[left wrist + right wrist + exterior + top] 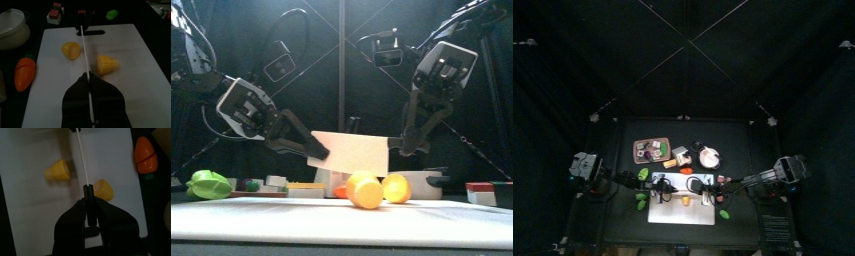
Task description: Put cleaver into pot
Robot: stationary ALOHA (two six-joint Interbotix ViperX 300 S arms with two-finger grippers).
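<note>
Pale pink plastic, the cleaver (356,150) hangs at the centre of the front view, clear of the white cutting board (140,70) and the two yellow pieces below it. Its long axis runs left to right across that frame, and a gripper clamps each end. The left gripper (88,76) is pinched on the thin blade, seen edge-on as a pale line running up the left wrist frame. The right gripper (89,203) is closed around what looks like the dark handle.

In the top view the pot (708,157) sits just above the board's upper edge, slightly right of the frame's centre. The cleaver is too small to make out there. Judged from this, the carry goes up the frame, across the blade's length, and the right arm looks a little nearer.
</note>
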